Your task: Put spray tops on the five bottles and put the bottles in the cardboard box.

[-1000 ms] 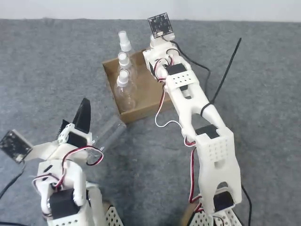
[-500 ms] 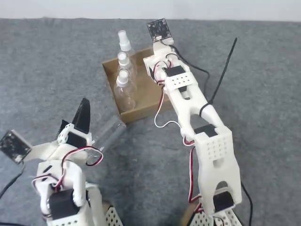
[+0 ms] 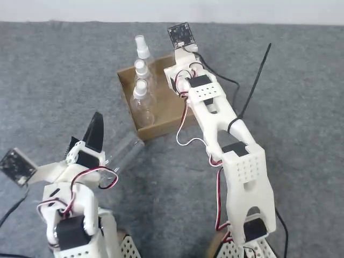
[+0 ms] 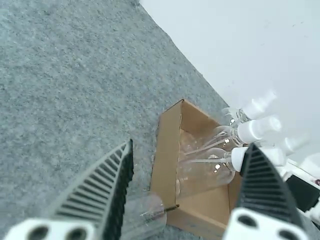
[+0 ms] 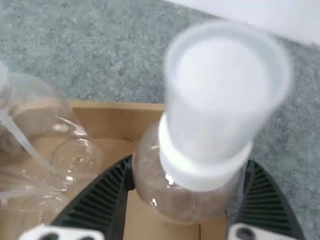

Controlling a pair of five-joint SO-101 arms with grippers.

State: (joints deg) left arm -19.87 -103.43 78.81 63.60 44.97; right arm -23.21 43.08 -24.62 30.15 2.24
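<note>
The cardboard box [image 3: 161,115] sits mid-table, and three capped bottles [image 3: 142,88] stand along its left side. My right gripper [image 3: 180,64] is over the box's back right corner. In the right wrist view the right gripper [image 5: 185,210] is open around a fourth spray-topped bottle [image 5: 200,150], upright inside the box [image 5: 115,117]. Near the front left, my left gripper [image 3: 86,141] is open. A clear bottle without a top [image 3: 126,150] lies on the carpet in front of the box. It lies below and to the right of the open jaws of the left gripper [image 4: 180,205].
Grey carpet covers the table. A black cable [image 3: 258,80] runs off to the right of the right arm. A white wall [image 3: 269,8] borders the far edge. In the left wrist view the box [image 4: 167,145] lies just beyond the fingers.
The right arm's wrist has shifted slightly down. The left arm and the lying bottle have stayed put.
</note>
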